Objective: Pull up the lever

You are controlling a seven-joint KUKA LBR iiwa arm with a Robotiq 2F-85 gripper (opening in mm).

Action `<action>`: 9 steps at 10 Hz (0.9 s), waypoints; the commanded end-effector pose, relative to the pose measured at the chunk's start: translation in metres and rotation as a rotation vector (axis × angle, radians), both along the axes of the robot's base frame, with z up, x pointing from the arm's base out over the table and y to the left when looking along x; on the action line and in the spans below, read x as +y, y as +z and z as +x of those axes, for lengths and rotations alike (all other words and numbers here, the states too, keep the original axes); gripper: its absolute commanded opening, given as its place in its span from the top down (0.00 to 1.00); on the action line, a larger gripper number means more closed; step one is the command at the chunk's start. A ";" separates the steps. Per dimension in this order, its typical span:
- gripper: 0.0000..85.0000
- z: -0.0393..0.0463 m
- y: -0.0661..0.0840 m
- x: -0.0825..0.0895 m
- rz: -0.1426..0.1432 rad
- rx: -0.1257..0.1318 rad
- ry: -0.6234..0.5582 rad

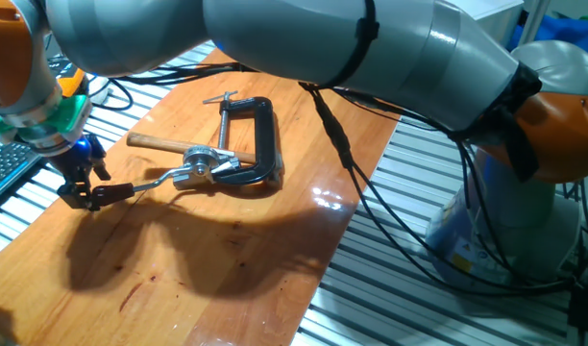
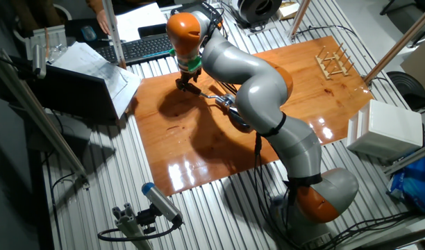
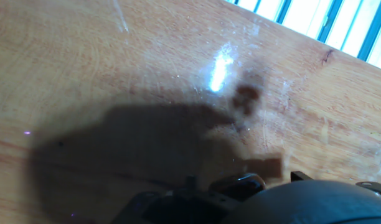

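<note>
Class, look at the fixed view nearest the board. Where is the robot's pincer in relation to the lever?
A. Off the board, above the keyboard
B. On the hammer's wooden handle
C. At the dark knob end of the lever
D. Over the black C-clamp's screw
C: the pincer sits at the dark knob of the lever, left of the C-clamp and the hammer.
</note>
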State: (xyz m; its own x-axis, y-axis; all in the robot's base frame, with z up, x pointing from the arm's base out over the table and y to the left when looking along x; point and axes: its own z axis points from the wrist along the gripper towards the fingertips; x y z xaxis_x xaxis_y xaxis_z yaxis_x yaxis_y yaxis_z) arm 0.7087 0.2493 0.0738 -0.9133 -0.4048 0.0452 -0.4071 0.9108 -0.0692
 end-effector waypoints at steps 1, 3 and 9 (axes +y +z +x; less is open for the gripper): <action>0.40 -0.0003 0.000 0.000 -0.003 0.000 0.003; 0.40 -0.0007 -0.002 -0.002 -0.006 -0.003 0.014; 0.80 -0.0019 -0.002 -0.003 -0.005 0.013 0.028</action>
State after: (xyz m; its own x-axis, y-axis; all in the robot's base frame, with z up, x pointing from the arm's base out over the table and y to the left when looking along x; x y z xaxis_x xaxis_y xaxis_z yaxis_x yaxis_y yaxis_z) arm 0.7069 0.2459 0.0719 -0.9009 -0.4299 0.0596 -0.4333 0.8988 -0.0665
